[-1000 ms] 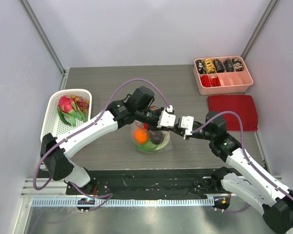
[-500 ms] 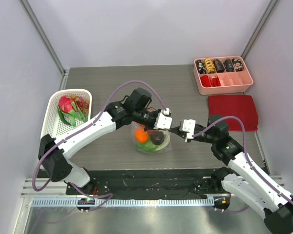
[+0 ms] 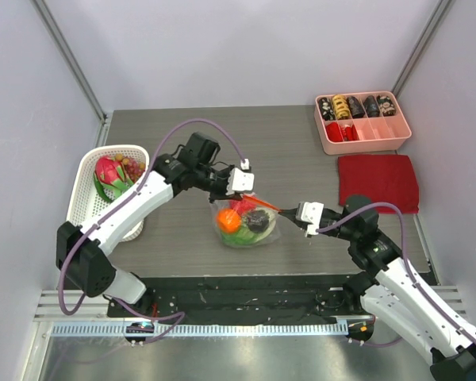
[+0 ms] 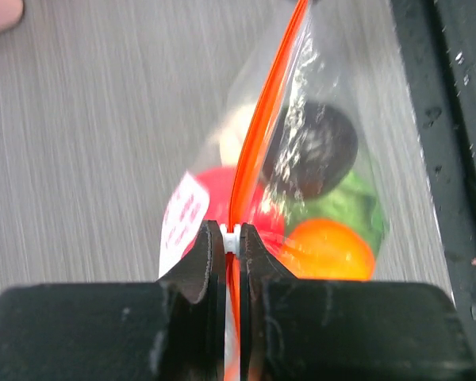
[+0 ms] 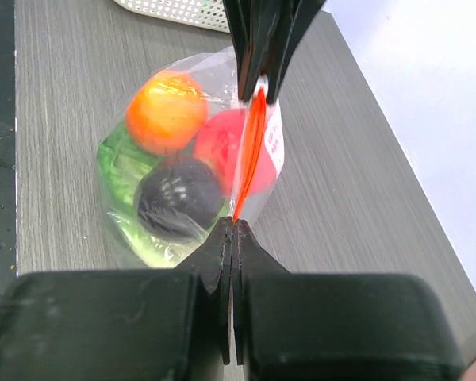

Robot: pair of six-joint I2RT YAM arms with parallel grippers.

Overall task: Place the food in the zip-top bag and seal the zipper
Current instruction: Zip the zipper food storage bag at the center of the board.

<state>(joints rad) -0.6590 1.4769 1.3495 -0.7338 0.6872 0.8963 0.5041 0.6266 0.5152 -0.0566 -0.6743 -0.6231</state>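
Note:
The clear zip-top bag (image 3: 244,226) lies on the table between my grippers. It holds the green lettuce (image 5: 120,163), the orange fruit (image 5: 166,109), the red fruit (image 5: 222,143) and a dark round thing (image 5: 178,198). The orange-red zipper (image 3: 263,205) is stretched taut between the grippers. My left gripper (image 4: 234,235) is shut on the zipper's left end, over a small white slider. My right gripper (image 5: 234,222) is shut on the zipper's right end. In the top view the left gripper (image 3: 248,194) is just up-left of the bag and the right gripper (image 3: 289,213) to its right.
A white basket (image 3: 91,171) holding the pink dragon fruit (image 3: 107,171) stands at the left. A pink compartment tray (image 3: 381,131) sits at the back right, with a flat dark red cloth (image 3: 378,182) in front of it. A black mat borders the near table edge.
My left gripper has slid left along the zipper and my right gripper has barely moved. The strip between them is now longer and taut.

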